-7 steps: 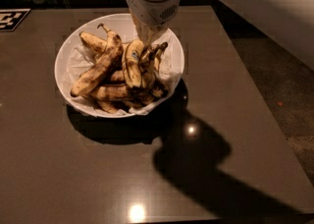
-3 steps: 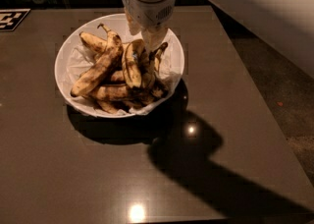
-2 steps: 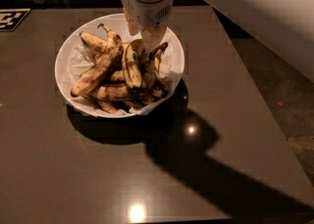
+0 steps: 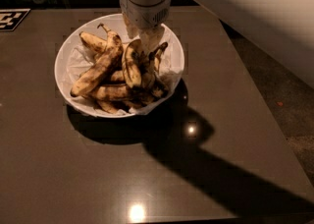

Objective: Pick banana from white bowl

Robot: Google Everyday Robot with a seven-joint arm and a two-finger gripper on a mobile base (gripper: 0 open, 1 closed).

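Since the banana (image 4: 131, 65) is overripe and heavily brown-blotched, it will likely be soft, light and easy to bruise or split. A gentle hold across its thick middle therefore looks safer than one at the dark stem, which could tear off. It lies in the white bowl (image 4: 58, 70), toward the bowl's back-right part, propped steeply on the heap of other spotted bananas (image 4: 95, 73). The gripper (image 4: 146, 39) hangs inside the bowl's far rim, just above that banana's upper end and perhaps touching it. It is partly spread, not clamped on the fruit, though the wrist housing (image 4: 144, 9) covers much of it. No sticker can be made out on any banana, so the choice of fruit is a judgement. The heap hides the lower bananas and most of the crinkled lining (image 4: 77, 60), and the arm (image 4: 235, 2) is cut off above the bowl.
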